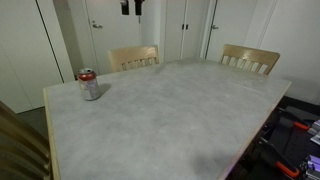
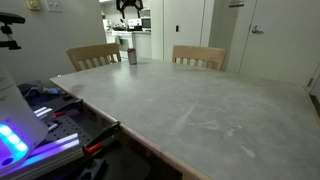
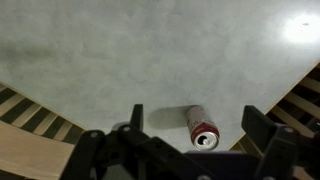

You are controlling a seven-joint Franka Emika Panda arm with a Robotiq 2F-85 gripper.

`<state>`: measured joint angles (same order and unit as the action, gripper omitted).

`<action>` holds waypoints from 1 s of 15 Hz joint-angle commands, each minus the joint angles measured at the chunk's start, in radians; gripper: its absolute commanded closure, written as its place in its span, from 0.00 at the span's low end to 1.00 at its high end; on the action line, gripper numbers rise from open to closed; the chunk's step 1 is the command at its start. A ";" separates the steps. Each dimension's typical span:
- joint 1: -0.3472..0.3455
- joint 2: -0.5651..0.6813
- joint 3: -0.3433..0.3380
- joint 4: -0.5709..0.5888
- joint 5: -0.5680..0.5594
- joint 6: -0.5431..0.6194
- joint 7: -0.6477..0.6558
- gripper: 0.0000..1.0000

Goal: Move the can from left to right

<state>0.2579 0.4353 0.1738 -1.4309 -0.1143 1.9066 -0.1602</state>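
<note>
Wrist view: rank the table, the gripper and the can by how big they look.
1. table: fills most of the picture.
2. gripper: looks large, but only because it is so near the camera.
3. can: smallest.

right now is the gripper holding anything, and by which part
Nothing is held. The gripper hangs open high above the table, and the can stands free on it.

The gripper (image 3: 196,118) hangs high and points straight down, its two dark fingers (image 3: 137,120) spread wide apart, and in both exterior views only its dark lower end (image 1: 131,7) (image 2: 130,6) shows at the top edge.
</note>
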 commanded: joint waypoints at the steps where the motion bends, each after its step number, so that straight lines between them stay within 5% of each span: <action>1: 0.049 0.151 0.005 0.202 -0.036 -0.037 0.013 0.00; 5: 0.101 0.272 0.003 0.354 -0.055 -0.028 0.001 0.00; 6: 0.083 0.192 0.002 0.234 -0.041 0.000 0.009 0.00; 15: 0.109 0.268 0.001 0.311 -0.042 0.056 0.040 0.00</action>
<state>0.3591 0.6877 0.1725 -1.1171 -0.1593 1.9192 -0.1410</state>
